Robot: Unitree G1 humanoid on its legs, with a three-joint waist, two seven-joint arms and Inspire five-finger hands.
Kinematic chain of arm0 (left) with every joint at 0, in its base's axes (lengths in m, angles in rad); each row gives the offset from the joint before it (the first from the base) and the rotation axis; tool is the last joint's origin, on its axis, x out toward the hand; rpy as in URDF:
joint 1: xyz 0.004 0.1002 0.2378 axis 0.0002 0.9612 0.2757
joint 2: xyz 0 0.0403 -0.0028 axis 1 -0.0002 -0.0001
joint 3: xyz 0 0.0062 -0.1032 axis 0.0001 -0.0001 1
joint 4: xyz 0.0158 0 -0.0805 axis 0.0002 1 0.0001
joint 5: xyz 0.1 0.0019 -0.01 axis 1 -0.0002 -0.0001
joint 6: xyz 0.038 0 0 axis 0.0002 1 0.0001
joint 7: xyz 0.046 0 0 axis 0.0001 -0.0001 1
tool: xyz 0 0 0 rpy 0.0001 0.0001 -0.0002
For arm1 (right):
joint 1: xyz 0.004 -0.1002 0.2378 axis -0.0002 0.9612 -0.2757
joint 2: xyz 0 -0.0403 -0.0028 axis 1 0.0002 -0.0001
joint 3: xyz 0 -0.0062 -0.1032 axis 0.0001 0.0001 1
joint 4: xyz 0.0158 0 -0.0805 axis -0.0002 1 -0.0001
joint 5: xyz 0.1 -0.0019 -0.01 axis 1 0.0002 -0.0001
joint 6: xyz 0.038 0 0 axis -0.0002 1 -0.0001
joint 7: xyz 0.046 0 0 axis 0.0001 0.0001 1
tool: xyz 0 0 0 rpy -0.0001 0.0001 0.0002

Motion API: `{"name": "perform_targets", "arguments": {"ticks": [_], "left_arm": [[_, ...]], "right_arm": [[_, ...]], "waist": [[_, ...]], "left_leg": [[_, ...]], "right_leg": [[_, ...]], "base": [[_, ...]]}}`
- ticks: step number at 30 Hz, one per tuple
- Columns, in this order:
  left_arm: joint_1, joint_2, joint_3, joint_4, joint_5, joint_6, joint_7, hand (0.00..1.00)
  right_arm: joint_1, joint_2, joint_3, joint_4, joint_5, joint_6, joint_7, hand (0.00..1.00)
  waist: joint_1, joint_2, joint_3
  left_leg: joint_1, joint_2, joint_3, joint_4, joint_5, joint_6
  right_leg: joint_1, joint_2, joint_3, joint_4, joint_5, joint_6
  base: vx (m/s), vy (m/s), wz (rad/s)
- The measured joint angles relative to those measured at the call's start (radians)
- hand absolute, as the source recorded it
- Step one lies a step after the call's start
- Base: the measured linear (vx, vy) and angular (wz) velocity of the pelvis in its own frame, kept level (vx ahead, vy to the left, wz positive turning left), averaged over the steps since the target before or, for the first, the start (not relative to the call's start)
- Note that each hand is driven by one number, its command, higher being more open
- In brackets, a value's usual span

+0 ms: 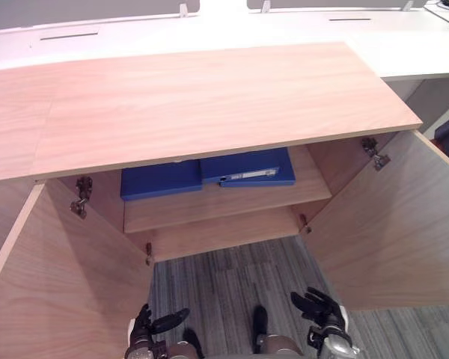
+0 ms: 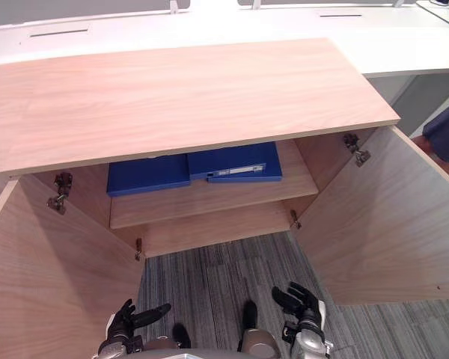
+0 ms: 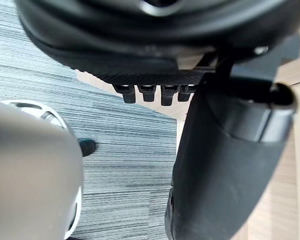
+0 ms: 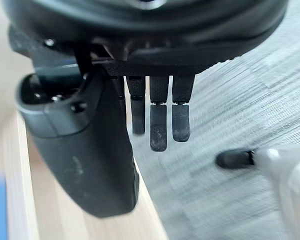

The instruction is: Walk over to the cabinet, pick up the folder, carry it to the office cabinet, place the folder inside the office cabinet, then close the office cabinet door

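The folder (image 1: 248, 167) lies flat on the shelf (image 1: 209, 206) at 12 o'clock, touching a second folder (image 1: 161, 179); it looks stiff and light, best taken at the spine; left hand (image 1: 146, 327) hangs loosely spread, right hand is nearly closed, just opening, both empty.

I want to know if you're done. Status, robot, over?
Left hand open, right hand mostly closed, opening, both empty. Two blue folders lie on shelf. Doors open, nothing blocking.
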Motion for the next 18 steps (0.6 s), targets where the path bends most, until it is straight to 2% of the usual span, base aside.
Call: {"name": "perform_targets", "arguments": {"ticks": [4, 6, 9, 13, 15, 18], "left_arm": [[0.002, -0.010, 0.013, 0.016, 0.026, 0.005, -0.018, 1.00], [0.009, -0.012, 0.016, 0.016, 0.032, 0.005, -0.019, 1.00], [0.021, -0.014, 0.018, 0.015, 0.036, 0.005, -0.023, 1.00], [0.033, -0.019, 0.006, 0.015, 0.053, 0.003, -0.042, 1.00], [0.034, -0.020, -0.010, 0.014, 0.054, 0.001, -0.047, 1.00], [0.037, -0.021, -0.034, 0.008, 0.068, -0.001, -0.058, 1.00]], "right_arm": [[0.035, 0.002, -0.175, -0.053, 0.121, -0.005, -0.031, 1.00], [0.046, 0.001, -0.245, -0.114, 0.178, -0.006, -0.050, 1.00], [0.041, -0.015, -0.326, -0.227, 0.193, -0.018, -0.078, 1.00], [-0.042, -0.139, -0.374, -0.291, 0.189, -0.030, -0.098, 1.00], [-0.096, -0.208, -0.375, -0.290, 0.187, -0.033, -0.101, 1.00], [-0.243, -0.380, -0.308, -0.196, 0.178, -0.037, -0.093, 1.00]], "waist": [[-0.005, 0.007, -0.024], [-0.021, 0.012, -0.026], [-0.034, 0.028, -0.031], [-0.058, 0.077, -0.025], [-0.058, 0.101, -0.015], [-0.062, 0.144, 0.010]], "left_leg": [[0.030, -0.015, 0.008, -0.034, 0.000, 0.000], [0.036, -0.020, 0.022, -0.042, -0.001, -0.001], [0.039, -0.023, 0.058, -0.045, -0.004, 0.005], [0.049, -0.028, 0.064, -0.041, -0.028, 0.008], [0.051, -0.029, 0.065, -0.040, -0.036, 0.007], [0.052, -0.030, 0.092, -0.038, -0.051, 0.004]], "right_leg": [[0.001, 0.001, 0.031, 0.000, -0.003, 0.003], [-0.006, 0.001, 0.047, 0.000, 0.001, -0.001], [-0.027, 0.005, 0.089, 0.001, 0.005, 0.000], [-0.048, 0.014, 0.148, 0.001, 0.008, 0.005], [-0.061, 0.019, 0.175, 0.001, 0.012, 0.007], [-0.087, 0.029, 0.222, 0.001, 0.018, 0.011]], "base": [[-0.01, 0.013, -0.22], [0.00, 0.017, -0.22], [0.00, 0.008, -0.44], [0.00, 0.002, -0.44], [-0.01, -0.006, -0.42], [-0.03, -0.016, -0.43]]}}
